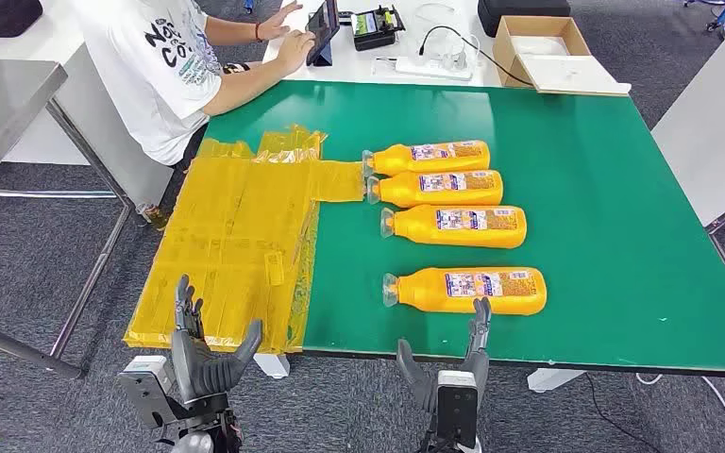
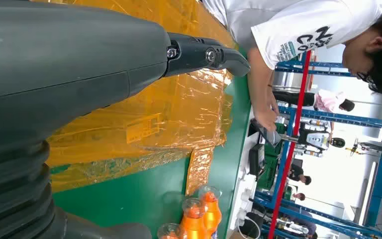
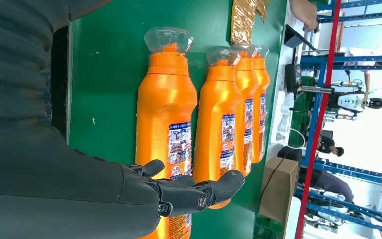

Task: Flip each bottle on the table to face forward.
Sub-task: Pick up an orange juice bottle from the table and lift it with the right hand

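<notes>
Your spread, empty right hand (image 1: pixel 453 363) hovers beside the nearest orange plastic bottle (image 1: pixel 467 290), possibly touching; your left hand (image 1: pixel 203 349) spread, empty.

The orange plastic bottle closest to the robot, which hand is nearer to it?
Right. The right hand reaches up beside the nearest orange plastic bottle; the left hand hangs far off, by the yellow plastic sheet.

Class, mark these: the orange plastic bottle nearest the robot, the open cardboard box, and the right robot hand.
Orange plastic bottle nearest the robot (image 1: pixel 472 290), head view, mid-body label.
Open cardboard box (image 1: pixel 508 40), head view, left wall.
Right robot hand (image 1: pixel 446 373), head view, palm.
</notes>
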